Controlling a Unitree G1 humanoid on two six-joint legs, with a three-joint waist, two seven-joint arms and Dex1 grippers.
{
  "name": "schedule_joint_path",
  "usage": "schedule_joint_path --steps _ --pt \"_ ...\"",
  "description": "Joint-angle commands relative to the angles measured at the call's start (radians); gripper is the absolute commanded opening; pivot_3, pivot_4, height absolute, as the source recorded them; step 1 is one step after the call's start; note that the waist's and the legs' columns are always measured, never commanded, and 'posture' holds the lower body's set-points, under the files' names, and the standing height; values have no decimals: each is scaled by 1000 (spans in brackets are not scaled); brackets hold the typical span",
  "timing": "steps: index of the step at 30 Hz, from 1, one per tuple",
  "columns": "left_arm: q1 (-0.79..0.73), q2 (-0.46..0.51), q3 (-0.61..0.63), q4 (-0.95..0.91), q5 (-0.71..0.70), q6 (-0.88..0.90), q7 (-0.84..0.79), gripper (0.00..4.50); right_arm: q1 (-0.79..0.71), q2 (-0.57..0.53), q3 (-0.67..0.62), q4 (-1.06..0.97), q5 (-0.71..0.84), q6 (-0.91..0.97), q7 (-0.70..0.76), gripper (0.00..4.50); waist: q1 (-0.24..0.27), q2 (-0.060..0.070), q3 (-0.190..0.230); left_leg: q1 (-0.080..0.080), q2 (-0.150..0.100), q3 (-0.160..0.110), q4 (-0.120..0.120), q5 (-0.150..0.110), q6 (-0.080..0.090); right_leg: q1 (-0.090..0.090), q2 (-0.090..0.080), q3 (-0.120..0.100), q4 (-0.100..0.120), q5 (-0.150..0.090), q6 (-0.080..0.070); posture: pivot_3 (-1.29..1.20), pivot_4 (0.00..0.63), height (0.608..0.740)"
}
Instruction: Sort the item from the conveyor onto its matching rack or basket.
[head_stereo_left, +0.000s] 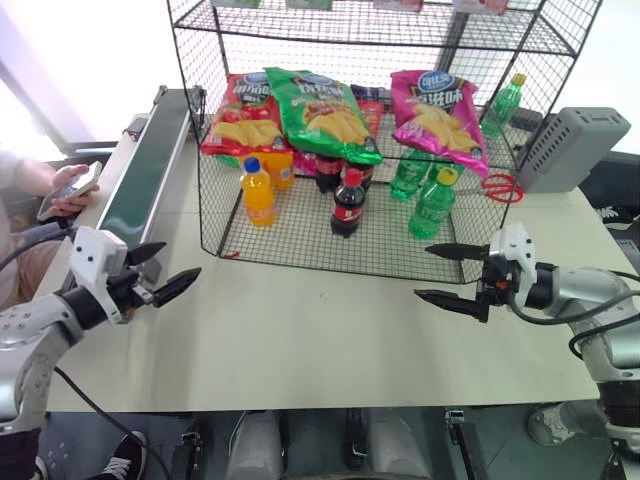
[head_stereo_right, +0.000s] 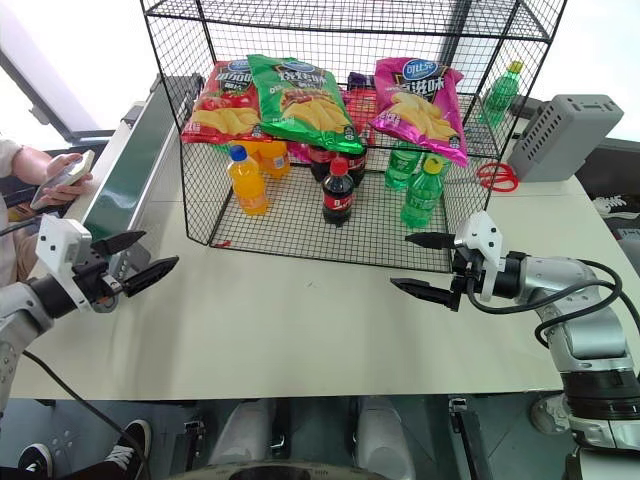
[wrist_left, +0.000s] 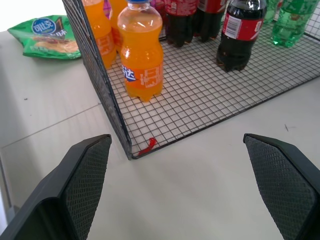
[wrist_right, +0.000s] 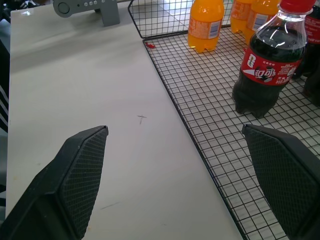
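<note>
Pink crisp bag (head_stereo_left: 438, 118) sits upper right of frame, already on rack (head_stereo_left: 300, 245) shelf, slanting down-right. Right tool (head_stereo_left: 452, 274) nearer, left tool (head_stereo_left: 160, 271) farther; both open, empty. Belt (head_stereo_left: 140, 180) prob. bare.

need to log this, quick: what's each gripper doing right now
Left gripper: open, holding nothing, over the table.
Right gripper: open, holding nothing, in front of the rack.
</note>
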Motion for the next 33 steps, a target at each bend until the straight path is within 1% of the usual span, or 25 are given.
schedule_joint_path --steps 1,9,24,33 --pt "0 -3 8 4 12 -29 -2 4500 -10 -5 -13 -5 -6 -23 -2 4474 0 0 0 0 0 0 0 0 0 0 0 0 0 0 0 0 150 740" --pt "6 -23 1 1 28 -46 -5 4500 -11 -8 -12 -5 -21 -35 8 4474 0 0 0 0 0 0 0 0 0 0 0 0 0 0 0 0 150 740" --pt "11 -18 -2 11 41 -46 -31 4500 -4 -7 -12 -19 -27 -34 3 4474 0 0 0 0 0 0 0 0 0 0 0 0 0 0 0 0 150 740" --pt "-3 -21 -3 20 40 -45 -30 4500 -14 -23 -16 -37 35 84 27 4474 0 0 0 0 0 0 0 0 0 0 0 0 0 0 0 0 150 740"
